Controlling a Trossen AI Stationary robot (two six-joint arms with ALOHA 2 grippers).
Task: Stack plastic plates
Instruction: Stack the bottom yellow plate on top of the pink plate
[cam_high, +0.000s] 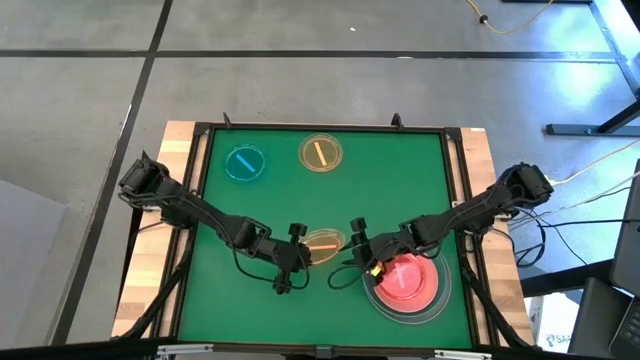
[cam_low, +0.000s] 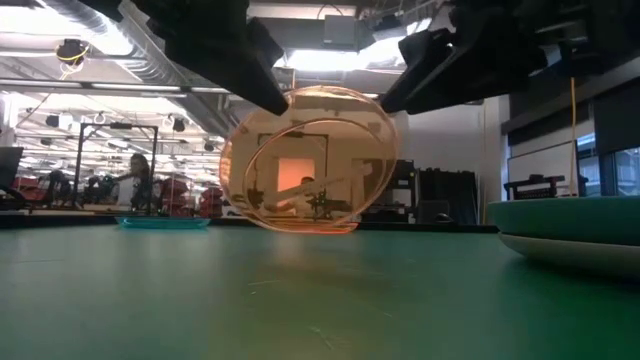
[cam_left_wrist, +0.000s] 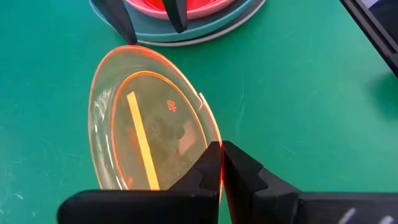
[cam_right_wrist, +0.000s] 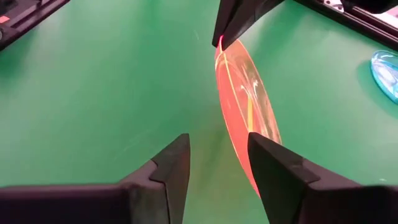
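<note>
From my station, farthest left on the green table mat (cam_high: 400, 180) I see a small blue plate (cam_high: 245, 163) lying flat near the far edge, with a small yellow-orange plate (cam_high: 321, 152) beside it, the two apart from each other. Nearer the front, my left gripper (cam_high: 297, 256) has its fingers pressed together on the rim of a third small plate, an orange translucent plate (cam_high: 324, 242) with a yellow centre bar. In the low view this orange plate (cam_low: 308, 160) stands tilted up on edge, its lower rim at or just above the mat; I cannot tell whether it touches. The left wrist view shows the fingers (cam_left_wrist: 239, 171) pinching that rim. Just to the right, my right gripper (cam_high: 361, 246) is partly open, and its near finger (cam_right_wrist: 277, 171) stands close by the orange plate's edge. Farther right, under the right arm, a large pink plate (cam_high: 410, 282) sits inside a larger teal plate (cam_high: 436, 306) near the front right.
</note>
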